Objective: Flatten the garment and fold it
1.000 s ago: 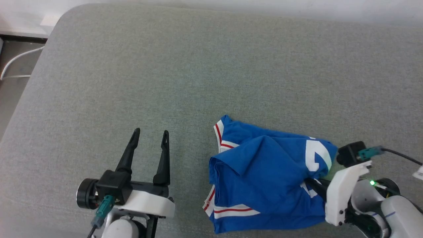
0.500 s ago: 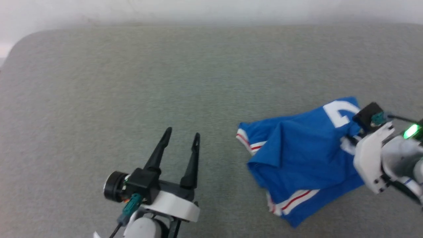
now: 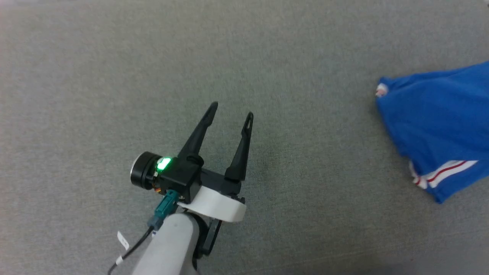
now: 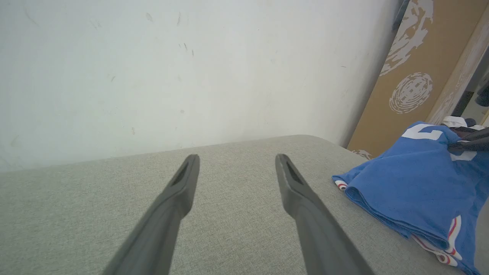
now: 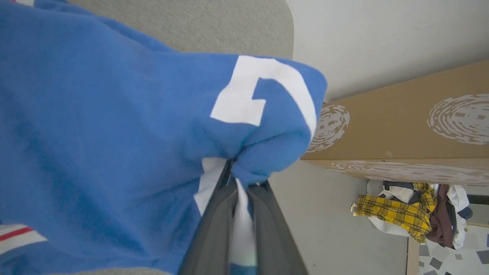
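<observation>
Plainly the garment (image 3: 439,126) is a soft, light thing, a blue jersey with white print and red-and-white striped trim. It lies crumpled on the grey cloth-covered counter (image 3: 267,57), toward the counter's right edge and not far from its far right corner by the wall (image 4: 153,68). One end rests on the counter and the other rises to the right gripper (image 5: 240,183). That gripper is clamped tight on a bunched fold just beside the white number, with cloth pinched between its two fingers. How many layers it has caught I cannot tell, since the fold hides the fingertips.

The left gripper (image 3: 232,109) stands with its fingers wide apart and nothing between them. It hovers over bare counter nearer the middle, well apart from the garment.

As for handling, I judge the cloth limp and a little slick. It will sag, drag and double over itself rather than keep any shape, and a pinch in the middle only gathers it further. Better holds would be the firmer sewn parts: the striped band at an armhole, the shoulder seams or the corners of the hem. With one such part in each gripper, the jersey can be drawn taut and laid flat before any fold.
</observation>
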You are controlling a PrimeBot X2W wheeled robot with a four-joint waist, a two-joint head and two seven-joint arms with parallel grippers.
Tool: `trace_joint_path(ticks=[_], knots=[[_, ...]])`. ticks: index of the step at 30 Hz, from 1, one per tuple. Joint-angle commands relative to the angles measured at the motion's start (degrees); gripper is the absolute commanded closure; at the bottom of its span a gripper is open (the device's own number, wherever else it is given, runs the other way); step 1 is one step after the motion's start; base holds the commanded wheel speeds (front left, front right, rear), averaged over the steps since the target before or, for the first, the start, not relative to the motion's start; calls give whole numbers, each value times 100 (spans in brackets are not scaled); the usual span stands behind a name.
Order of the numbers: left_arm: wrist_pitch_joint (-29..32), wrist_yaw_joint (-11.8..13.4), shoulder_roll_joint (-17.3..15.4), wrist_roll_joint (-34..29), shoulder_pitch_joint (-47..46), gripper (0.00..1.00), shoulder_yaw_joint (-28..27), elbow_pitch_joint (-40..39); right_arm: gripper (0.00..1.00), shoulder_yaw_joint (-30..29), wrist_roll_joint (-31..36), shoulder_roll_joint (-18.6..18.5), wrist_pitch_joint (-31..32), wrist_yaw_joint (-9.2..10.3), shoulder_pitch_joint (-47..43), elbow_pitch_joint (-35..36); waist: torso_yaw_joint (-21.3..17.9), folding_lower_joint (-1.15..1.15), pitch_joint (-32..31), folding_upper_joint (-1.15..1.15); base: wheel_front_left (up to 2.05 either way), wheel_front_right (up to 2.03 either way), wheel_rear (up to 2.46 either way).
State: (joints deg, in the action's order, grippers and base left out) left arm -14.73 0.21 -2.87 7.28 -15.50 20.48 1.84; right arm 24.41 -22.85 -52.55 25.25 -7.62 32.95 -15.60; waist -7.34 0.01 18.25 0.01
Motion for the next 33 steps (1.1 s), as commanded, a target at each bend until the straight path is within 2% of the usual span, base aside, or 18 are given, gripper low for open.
trace_joint_path(ticks=[1,9,15,16,17,18,26,33], knots=[[-27,-9,0,-54,-171,0,-10,12,100,-224,57,2,-248,13,78,-309,-96,-1,828,-1,0,0,0],[-27,-7,0,-90,-439,0,-25,6,100,-1081,337,-78,-1127,13,84,-1665,224,-1,1380,-1,0,0,0],[-27,20,0,-94,-479,0,-96,8,100,-1267,483,44,-1395,13,146,-2338,349,-1,1444,-1,0,0,0],[-27,19,0,-89,-475,0,-105,14,74,-1307,505,70,-1450,13,178,-2425,360,-1,1425,-1,0,0,0],[-27,19,0,-83,-471,0,-113,20,15,-1332,530,95,-1497,13,206,-2504,368,-1,1394,-1,0,0,0],[-27,21,0,-77,-464,0,-120,27,0,-1341,550,120,-1516,13,226,-2581,373,-1,1343,-1,0,0,0],[-27,53,0,-1,-159,0,-272,80,0,-1184,607,246,-1543,13,455,-2729,273,-1,470,-1,0,0,0],[-27,94,0,144,349,0,-542,128,0,-1111,514,429,-1780,13,642,-2377,260,-1,-460,-1,0,0,0]])
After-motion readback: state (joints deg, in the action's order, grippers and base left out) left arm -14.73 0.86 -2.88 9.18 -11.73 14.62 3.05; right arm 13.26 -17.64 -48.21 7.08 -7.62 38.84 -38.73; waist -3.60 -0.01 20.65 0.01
